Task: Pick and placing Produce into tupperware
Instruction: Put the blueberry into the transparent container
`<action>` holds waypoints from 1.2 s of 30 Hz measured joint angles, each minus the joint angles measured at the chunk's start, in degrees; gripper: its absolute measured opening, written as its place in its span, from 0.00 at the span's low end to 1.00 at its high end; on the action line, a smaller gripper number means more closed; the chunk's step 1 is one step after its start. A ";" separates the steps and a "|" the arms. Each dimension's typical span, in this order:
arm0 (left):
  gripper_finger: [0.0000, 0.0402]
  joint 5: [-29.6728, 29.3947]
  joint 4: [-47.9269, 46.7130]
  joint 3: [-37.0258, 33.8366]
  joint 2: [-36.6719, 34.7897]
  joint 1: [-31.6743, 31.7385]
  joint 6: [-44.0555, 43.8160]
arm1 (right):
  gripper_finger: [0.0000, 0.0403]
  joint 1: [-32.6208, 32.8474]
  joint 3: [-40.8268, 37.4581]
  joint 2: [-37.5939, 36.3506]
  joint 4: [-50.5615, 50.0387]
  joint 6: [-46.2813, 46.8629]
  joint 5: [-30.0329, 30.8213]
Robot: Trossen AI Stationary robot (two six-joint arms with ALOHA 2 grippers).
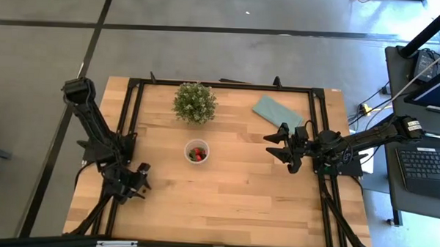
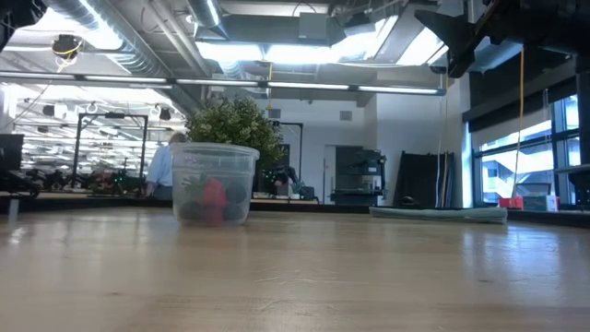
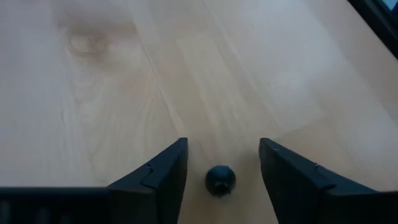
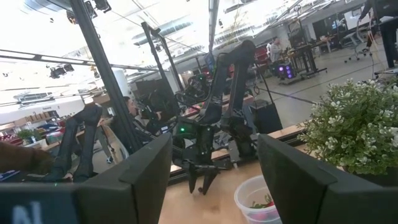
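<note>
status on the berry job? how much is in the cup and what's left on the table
Partly done: the tupperware already holds produce, with red and dark pieces showing through its wall in the low view. In hand: the left tool is open, its fingers straddling a dark berry lying on the table, not yet gripped. The right tool hangs open near the teal cloth, holding nothing. No other loose berries show.

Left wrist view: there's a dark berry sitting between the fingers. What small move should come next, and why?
Probably close the left gripper on the dark berry. Its fingers stand open on either side of the berry, which lies loose on the table, while the tupperware already holds other produce.
</note>
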 joint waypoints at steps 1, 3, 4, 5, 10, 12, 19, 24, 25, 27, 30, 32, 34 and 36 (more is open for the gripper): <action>0.46 0.03 -0.12 0.02 0.00 -0.25 -0.75 | 0.59 0.00 0.00 0.00 0.00 0.00 0.00; 0.45 0.09 -0.35 0.02 0.00 -0.61 -1.05 | 0.59 -0.01 0.00 0.00 0.01 -0.04 0.00; 0.45 0.16 -0.38 0.02 0.00 -0.63 -1.16 | 0.59 -0.01 0.00 0.00 0.01 -0.09 0.02; 0.45 0.20 -0.41 0.02 0.00 -0.63 -1.22 | 0.59 0.00 0.00 0.00 0.00 -0.09 0.00; 0.46 0.57 -1.31 0.13 -0.02 -0.67 -3.32 | 0.59 -0.01 0.00 0.00 0.01 -0.13 0.00; 0.45 0.57 -1.90 0.17 -0.04 -0.70 -4.42 | 0.59 0.01 0.00 0.00 0.01 -0.15 0.02; 0.44 0.94 -2.13 0.20 -0.04 -0.70 -5.87 | 0.59 0.00 0.00 0.00 0.01 -0.09 0.00; 0.44 2.19 -6.47 1.92 -0.04 -0.70 -6.60 | 0.59 -0.01 0.00 0.00 0.01 -0.11 0.02; 0.44 2.73 -8.17 2.72 -0.04 -0.70 -6.76 | 0.59 -0.01 0.00 0.00 0.01 -0.23 0.02; 0.43 3.74 -11.33 4.31 -0.15 -0.76 -5.36 | 0.59 0.01 0.00 0.00 0.01 -0.28 0.02; 0.43 5.74 -15.77 6.13 -0.52 -0.83 -2.90 | 0.59 -0.01 0.00 0.00 0.01 -0.29 0.02; 0.43 5.70 -16.55 6.32 -0.57 -0.85 -3.80 | 0.59 -0.01 0.00 0.00 0.01 -0.42 0.02; 0.43 5.21 -16.69 6.34 -0.57 -0.89 -4.73 | 0.59 0.01 0.00 0.00 -0.01 -0.48 0.02; 0.43 4.40 -16.44 6.33 -0.58 -0.91 -5.67 | 0.59 0.00 0.00 0.00 0.01 -0.44 0.02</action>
